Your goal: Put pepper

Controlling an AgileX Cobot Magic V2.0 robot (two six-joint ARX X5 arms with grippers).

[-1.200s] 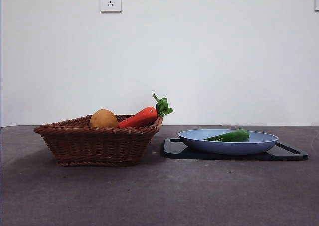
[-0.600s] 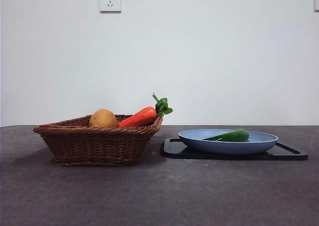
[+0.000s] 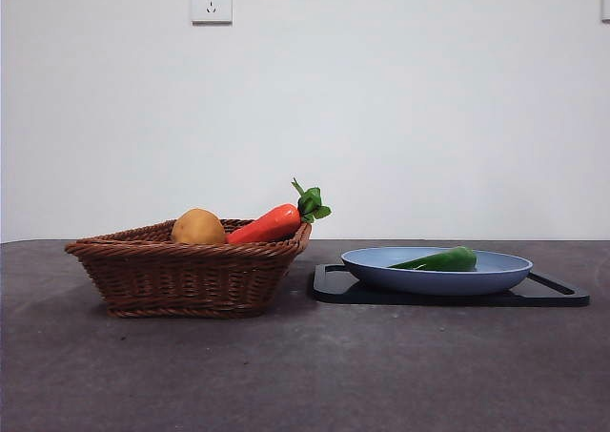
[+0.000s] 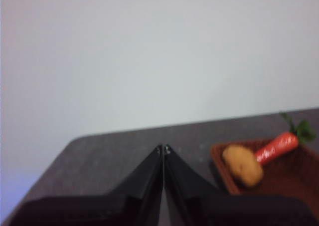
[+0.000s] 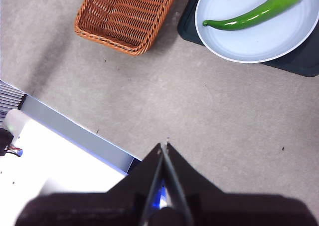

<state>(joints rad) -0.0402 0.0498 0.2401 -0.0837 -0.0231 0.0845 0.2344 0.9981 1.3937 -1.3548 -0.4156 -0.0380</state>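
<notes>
The long green pepper (image 3: 440,259) lies in the blue plate (image 3: 381,272) on a black tray (image 3: 329,284) at the right. It also shows in the right wrist view (image 5: 254,15), lying across the plate (image 5: 279,41). My right gripper (image 5: 164,145) is shut and empty, high above the bare table, well apart from the plate. My left gripper (image 4: 163,148) is shut and empty, held off to the side of the basket (image 4: 289,186). Neither gripper shows in the front view.
A brown wicker basket (image 3: 181,275) stands at the left with a yellow-brown potato (image 3: 198,227) and an orange carrot (image 3: 272,223) with green leaves. The black tray (image 5: 189,31) lies under the plate. A white box edge (image 5: 70,131) borders the table.
</notes>
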